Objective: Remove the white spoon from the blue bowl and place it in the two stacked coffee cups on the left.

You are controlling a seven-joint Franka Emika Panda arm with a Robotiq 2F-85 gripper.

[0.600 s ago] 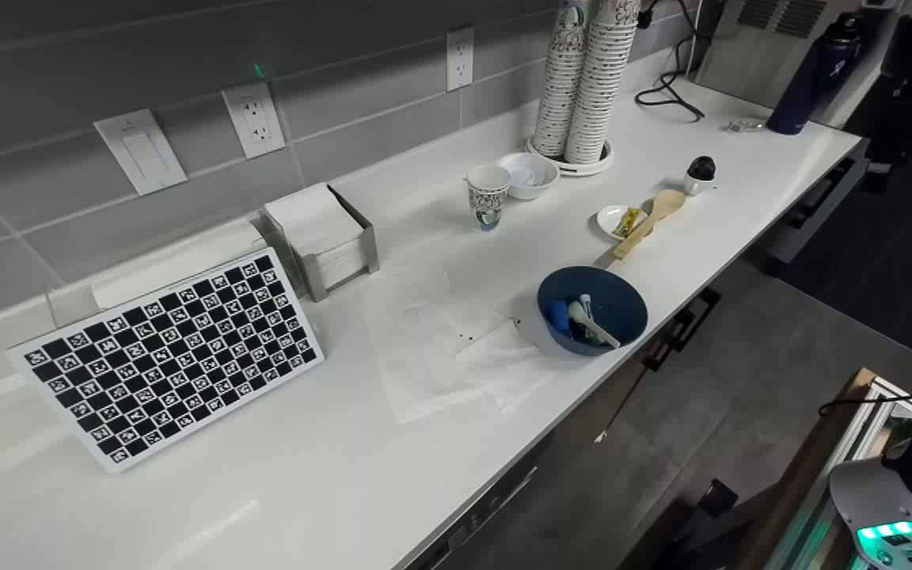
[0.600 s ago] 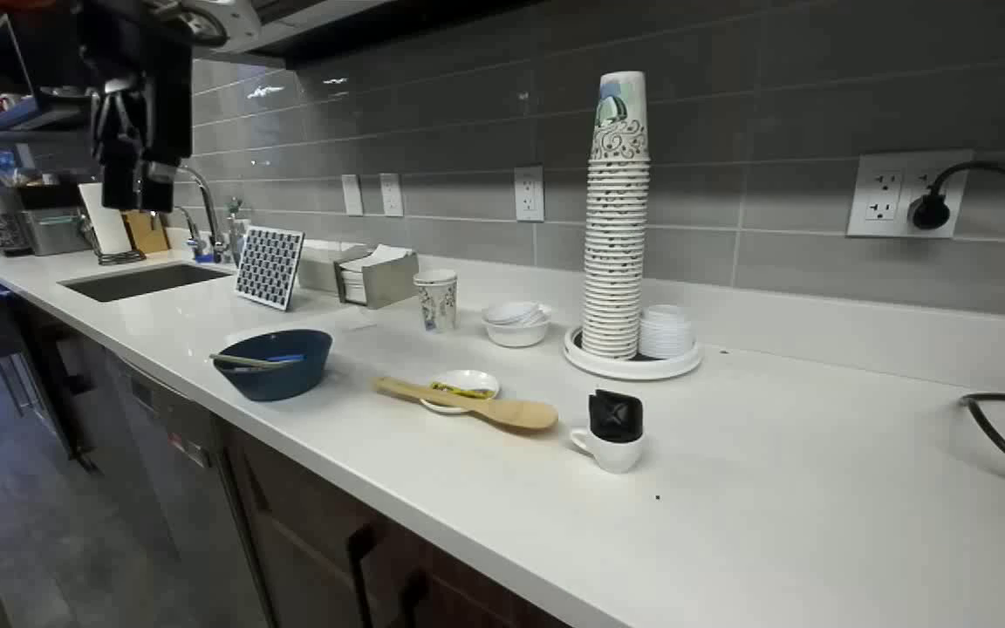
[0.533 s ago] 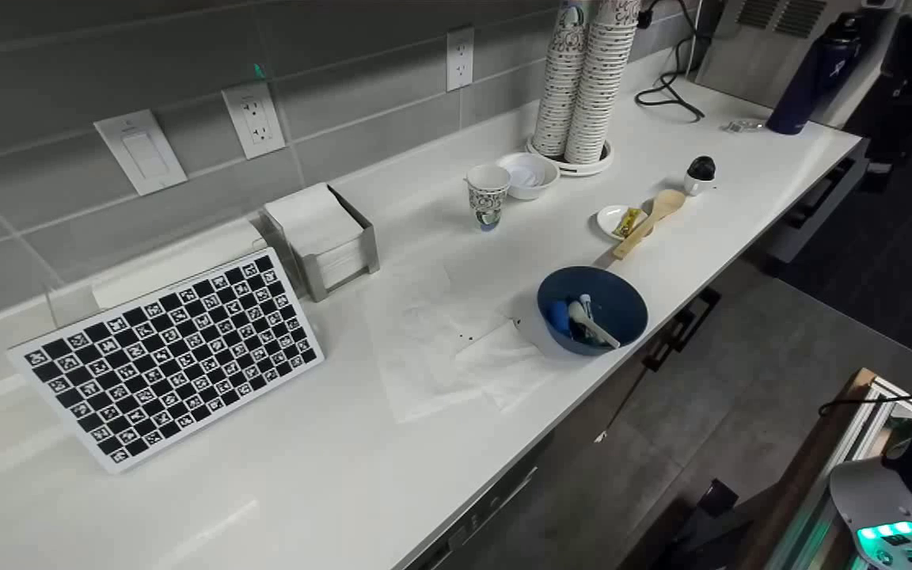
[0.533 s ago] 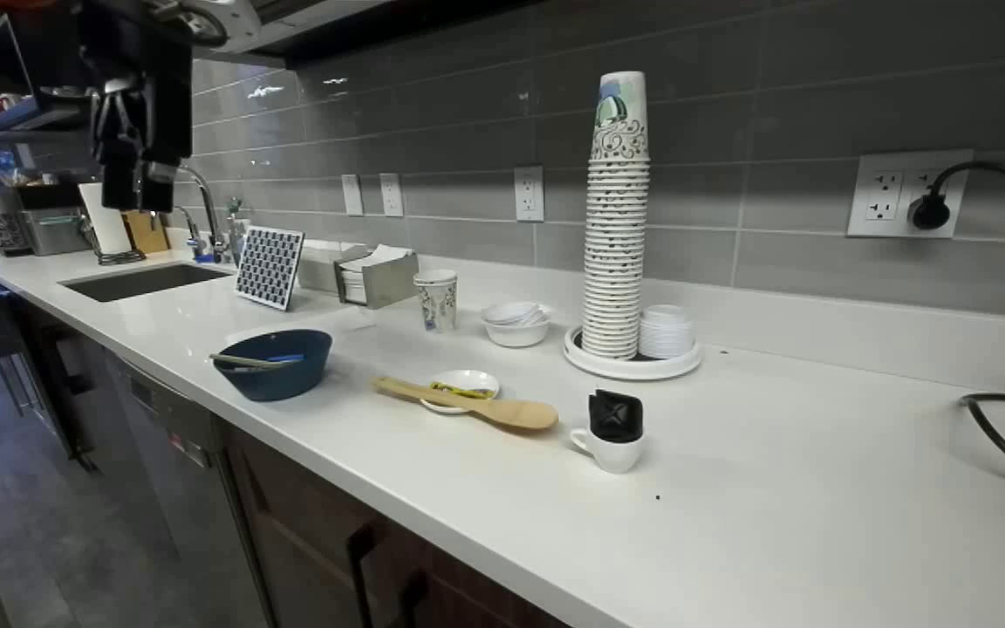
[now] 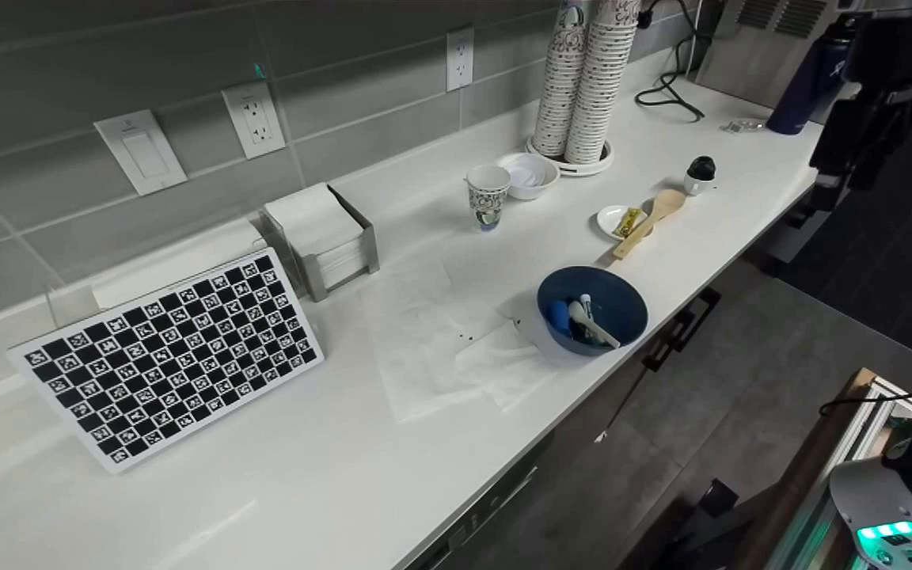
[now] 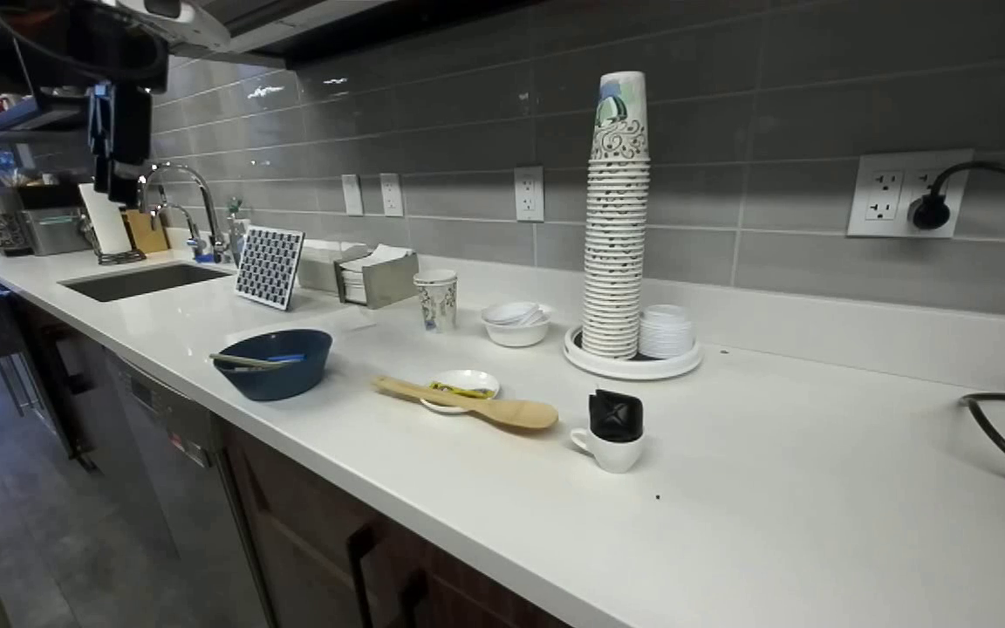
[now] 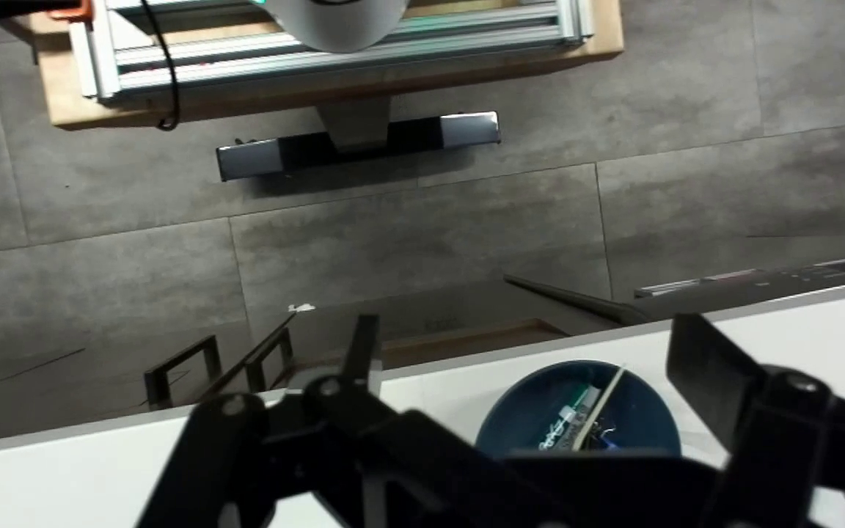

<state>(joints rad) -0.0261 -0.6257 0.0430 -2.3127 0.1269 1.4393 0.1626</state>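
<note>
The white spoon (image 5: 594, 326) lies in the blue bowl (image 5: 622, 301), its handle leaning on the rim toward the counter's front edge. In an exterior view the bowl (image 6: 280, 379) shows with the spoon's handle (image 6: 245, 359) over its rim. The two stacked coffee cups (image 5: 488, 198) stand upright near the wall; they also show in an exterior view (image 6: 437, 301). My gripper (image 7: 529, 334) is open and empty, high above the counter. In the wrist view the bowl (image 7: 514, 400) and spoon handle (image 7: 600, 407) show between the fingers; the bowl's lower part is hidden.
Blue and green-white items share the bowl. Beside it are a wooden spoon (image 5: 646, 227) on a small plate (image 5: 608, 219) and a white cup (image 6: 611, 453) with a black thing. Behind are a white bowl (image 6: 516, 331), tall cup columns (image 6: 616, 253), a napkin holder (image 5: 321, 237) and a checkered board (image 5: 179, 360).
My gripper has come further into view at the upper right of an exterior view, moving left and down there. In an exterior view it has shifted slightly left. The objects have not moved.
</note>
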